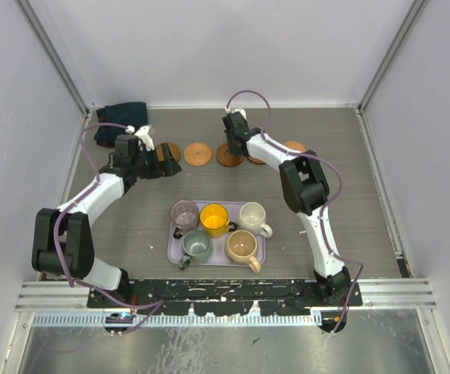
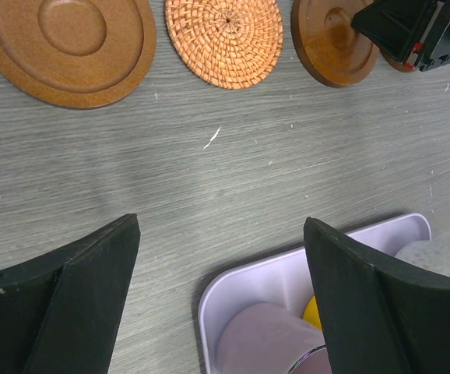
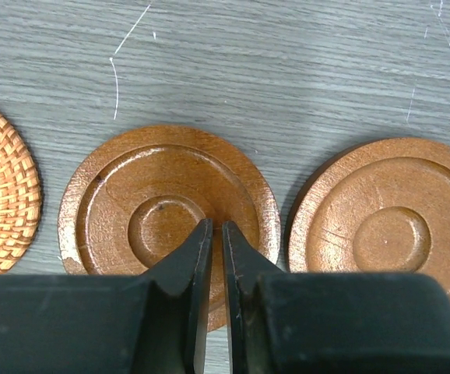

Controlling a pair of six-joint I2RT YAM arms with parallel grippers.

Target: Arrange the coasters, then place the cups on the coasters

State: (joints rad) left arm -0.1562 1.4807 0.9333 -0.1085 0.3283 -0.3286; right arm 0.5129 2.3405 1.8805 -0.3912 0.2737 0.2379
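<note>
Right gripper [image 3: 216,227], jaws almost pressed together, pointed down at a wooden coaster [image 3: 131,187], tips over its inner ring. Left gripper [image 2: 221,226] hung spread and empty above the table [image 2: 209,171], between the coasters [image 2: 223,31] and the tray [image 2: 244,282] of cups [image 1: 212,218].

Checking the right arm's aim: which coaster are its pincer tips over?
The wooden coaster lying directly beside the woven coaster. The shut right pincer has its tips over it; the second wooden coaster lies clear to the side.
</note>
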